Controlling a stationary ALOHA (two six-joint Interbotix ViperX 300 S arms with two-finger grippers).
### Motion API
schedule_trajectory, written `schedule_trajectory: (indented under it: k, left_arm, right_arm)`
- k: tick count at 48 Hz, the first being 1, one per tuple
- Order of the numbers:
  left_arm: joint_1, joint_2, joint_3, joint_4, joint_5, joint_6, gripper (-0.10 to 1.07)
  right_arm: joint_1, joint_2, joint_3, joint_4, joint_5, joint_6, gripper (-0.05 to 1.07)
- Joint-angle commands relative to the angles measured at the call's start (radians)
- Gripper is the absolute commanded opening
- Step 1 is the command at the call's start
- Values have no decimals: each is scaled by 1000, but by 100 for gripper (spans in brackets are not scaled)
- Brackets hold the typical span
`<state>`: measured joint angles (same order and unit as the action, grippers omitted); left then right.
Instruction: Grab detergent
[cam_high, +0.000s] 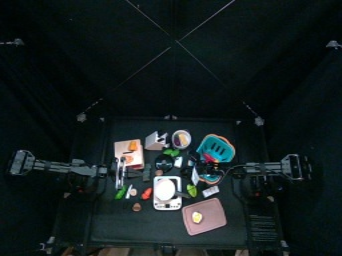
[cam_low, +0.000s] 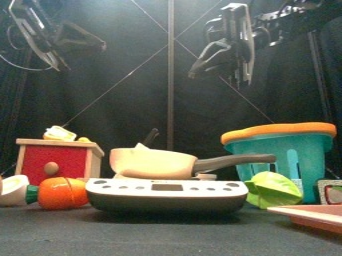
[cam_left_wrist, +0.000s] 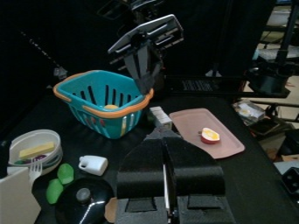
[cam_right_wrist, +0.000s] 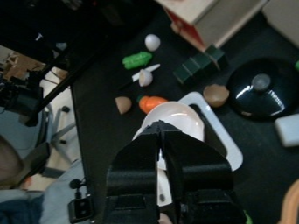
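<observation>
While both arms hang above the table, the left gripper (cam_left_wrist: 167, 144) and the right gripper (cam_right_wrist: 173, 140) are closed and empty. The basket, a teal container (cam_high: 215, 149) with an orange rim, stands on the table (cam_high: 100, 215) right of the kitchen scale (cam_low: 166, 193). A pink board (cam_high: 203, 214) lies just in front of the container; a red box (cam_low: 59, 158) sits left of the scale.
</observation>
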<state>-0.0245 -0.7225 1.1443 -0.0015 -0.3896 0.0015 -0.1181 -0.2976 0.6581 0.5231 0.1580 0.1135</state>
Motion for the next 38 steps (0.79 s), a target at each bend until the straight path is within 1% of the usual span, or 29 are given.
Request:
schedule_trajectory:
  k: [1,5,11,15,18,23,29,38]
  left_arm:
    - [-2,3,-15,3,-9,3,24]
    - [-2,2,-12,11,-8,3,29]
    - [-2,2,8,15,-8,2,34]
    - [2,2,17,15,-8,2,35]
    - [6,0,15,15,-8,2,36]
    - [6,0,18,14,-8,2,36]
    - [8,0,25,14,-8,2,36]
    - [9,0,34,14,-8,2,36]
  right_arm:
    - [-48,35,-89,58,140,17,6]
    - [-87,80,-138,80,249,58,8]
    - [-144,133,-201,64,402,141,9]
    - [-173,167,-249,18,485,196,9]
    - [-184,190,-282,-48,532,245,9]
    - [-192,219,-310,-146,558,327,10]
    - [-192,258,-328,-262,558,466,10]
    - [-169,307,-344,-483,540,715,14]
